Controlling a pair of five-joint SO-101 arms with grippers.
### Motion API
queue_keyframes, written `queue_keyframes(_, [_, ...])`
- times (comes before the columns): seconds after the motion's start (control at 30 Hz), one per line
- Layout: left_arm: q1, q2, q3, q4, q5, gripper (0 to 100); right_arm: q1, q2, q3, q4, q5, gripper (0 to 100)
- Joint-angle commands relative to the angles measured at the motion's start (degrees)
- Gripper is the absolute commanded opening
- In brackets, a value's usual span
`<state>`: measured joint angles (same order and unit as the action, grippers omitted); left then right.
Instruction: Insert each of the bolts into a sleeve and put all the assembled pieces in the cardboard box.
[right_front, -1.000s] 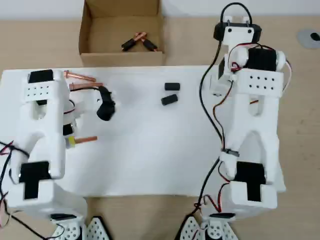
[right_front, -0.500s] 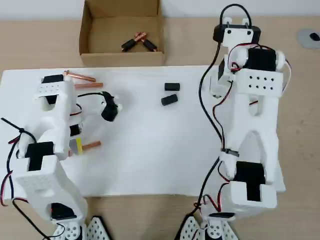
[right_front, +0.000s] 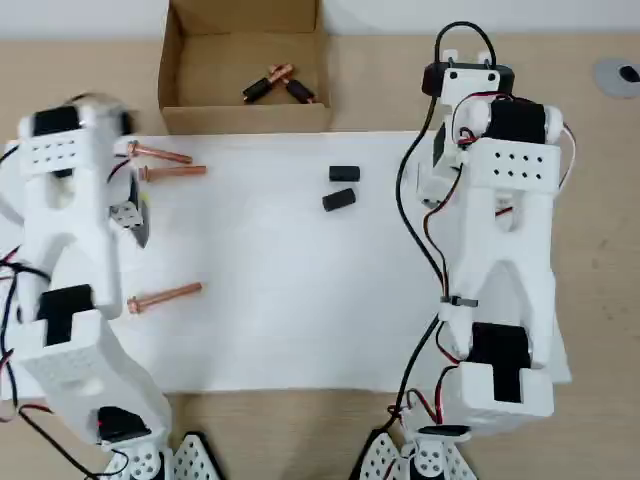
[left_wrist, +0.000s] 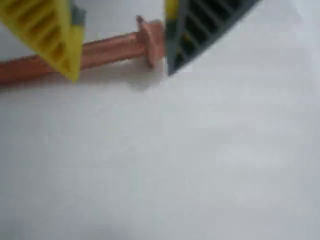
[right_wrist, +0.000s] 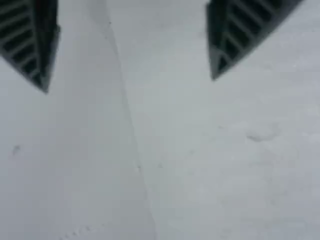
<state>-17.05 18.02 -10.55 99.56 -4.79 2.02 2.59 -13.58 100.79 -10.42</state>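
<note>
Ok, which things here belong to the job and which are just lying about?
Job:
- bolts, three loose
- sleeves, two
- box
- assembled pieces in the box
- left pincer, open over a bolt
- right pincer, open

Lying about:
- white sheet
- grey disc at the table edge

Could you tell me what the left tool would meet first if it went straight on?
Likely the copper bolt lying across the gap of the left tool, near its head; depth is unclear.
</note>
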Motion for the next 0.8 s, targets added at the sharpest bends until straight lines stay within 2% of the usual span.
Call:
queue_keyframes(0.0, [-1.8, -0.5, 10.9, 0.9, 46.1, 9, 0.0, -3.5, 0.1, -0.8, 0.2, 24.9])
queue_keyframes(0.07, [0.3, -0.2, 17.7, 0.9, 50.1, 5, 0.0, -3.3, 0.1, -0.8, 0.2, 24.9])
queue_keyframes(0.17, [2.9, -0.2, 24.2, 0.9, 50.2, 3, -0.7, -3.0, 0.1, -0.8, 0.3, 24.9])
queue_keyframes(0.3, [4.4, -0.4, 21.9, 0.9, 50.7, 7, -3.4, -3.0, 0.1, -1.2, 0.2, 24.9])
queue_keyframes(0.57, [5.7, 0.1, 21.5, 0.8, 57.8, 13, -5.1, -3.0, -0.2, -1.6, 0.2, 24.9])
queue_keyframes(0.67, [5.5, 0.1, 21.3, 0.8, 59.6, 10, -5.1, -3.0, -0.2, -1.6, 0.2, 24.9])
queue_keyframes(0.77, [5.4, 0.1, 21.3, -1.4, 61.6, 2, -5.1, -3.0, -0.2, -1.6, 0.2, 24.9])
